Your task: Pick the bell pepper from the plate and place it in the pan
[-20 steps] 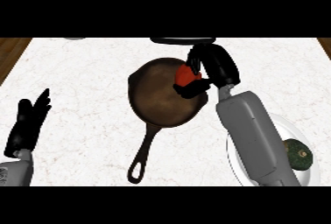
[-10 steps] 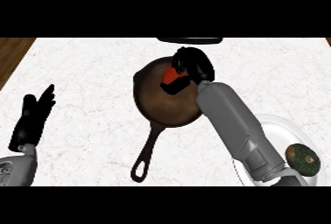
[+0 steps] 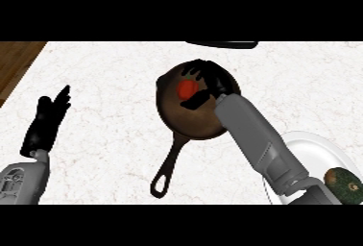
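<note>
The red bell pepper [image 3: 187, 89] lies inside the dark cast-iron pan [image 3: 186, 120] in the middle of the counter, near the pan's far side. My right hand [image 3: 211, 82] hovers over the pan just right of the pepper. Its fingers reach past the pepper's far side and its thumb past the near side, spread apart rather than closed on it. The white plate [image 3: 310, 146] sits at the lower right, partly hidden by my right forearm. My left hand [image 3: 47, 124] rests open at the left, fingers pointing up.
A green-brown vegetable [image 3: 346, 184] lies on the plate's right side. The pan's handle [image 3: 169, 166] points toward me. A dark object [image 3: 223, 44] sits at the counter's far edge. Wooden floor [image 3: 18, 60] shows past the counter's left edge.
My right hand carried the pepper from the pan's right rim to over the pan's inside, and its fingers have spread. The left hand has stayed in place.
</note>
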`<state>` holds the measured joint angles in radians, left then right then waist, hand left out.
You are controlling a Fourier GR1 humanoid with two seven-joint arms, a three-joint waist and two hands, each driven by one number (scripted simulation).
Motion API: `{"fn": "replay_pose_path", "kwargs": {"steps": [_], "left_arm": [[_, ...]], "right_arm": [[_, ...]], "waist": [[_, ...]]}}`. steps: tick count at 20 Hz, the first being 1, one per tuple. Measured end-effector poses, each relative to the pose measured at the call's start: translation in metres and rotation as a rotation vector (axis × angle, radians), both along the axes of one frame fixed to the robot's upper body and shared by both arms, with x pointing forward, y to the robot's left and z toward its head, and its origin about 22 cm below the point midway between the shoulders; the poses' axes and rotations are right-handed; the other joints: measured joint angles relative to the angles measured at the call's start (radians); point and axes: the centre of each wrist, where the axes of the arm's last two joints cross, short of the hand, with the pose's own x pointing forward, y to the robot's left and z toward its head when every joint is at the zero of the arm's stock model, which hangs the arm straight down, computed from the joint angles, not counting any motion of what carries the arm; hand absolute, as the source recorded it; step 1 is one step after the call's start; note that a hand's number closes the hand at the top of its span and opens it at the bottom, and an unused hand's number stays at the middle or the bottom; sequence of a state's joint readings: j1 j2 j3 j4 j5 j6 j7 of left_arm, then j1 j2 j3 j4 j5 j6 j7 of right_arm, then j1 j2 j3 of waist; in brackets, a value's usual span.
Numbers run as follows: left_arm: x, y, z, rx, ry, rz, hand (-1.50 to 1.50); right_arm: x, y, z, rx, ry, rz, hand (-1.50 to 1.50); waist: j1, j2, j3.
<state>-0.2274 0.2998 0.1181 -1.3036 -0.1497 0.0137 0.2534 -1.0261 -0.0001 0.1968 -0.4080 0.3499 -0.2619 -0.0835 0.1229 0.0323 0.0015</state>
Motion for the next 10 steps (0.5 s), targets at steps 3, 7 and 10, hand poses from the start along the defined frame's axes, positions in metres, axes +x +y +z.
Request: {"fn": "replay_pose_path", "kwargs": {"steps": [3, 7, 10], "left_arm": [[0.0044, -0.0058, 0.0007, -0.006, 0.000, -0.014, 0.00], [0.0066, -0.0075, 0.0002, -0.006, -0.006, -0.028, 0.00], [0.0075, -0.0072, 0.0015, -0.005, -0.005, -0.031, 0.00]], "right_arm": [[-0.0016, 0.0001, -0.0054, 0.033, 0.004, 0.002, -1.50], [-0.0026, -0.0003, -0.0082, 0.108, -0.025, -0.012, -1.50], [-0.0025, -0.0002, -0.0074, 0.180, -0.060, -0.032, -1.50]], "waist": [[0.014, 0.002, 0.000], [0.026, 0.006, 0.000], [0.028, 0.005, 0.001]]}}
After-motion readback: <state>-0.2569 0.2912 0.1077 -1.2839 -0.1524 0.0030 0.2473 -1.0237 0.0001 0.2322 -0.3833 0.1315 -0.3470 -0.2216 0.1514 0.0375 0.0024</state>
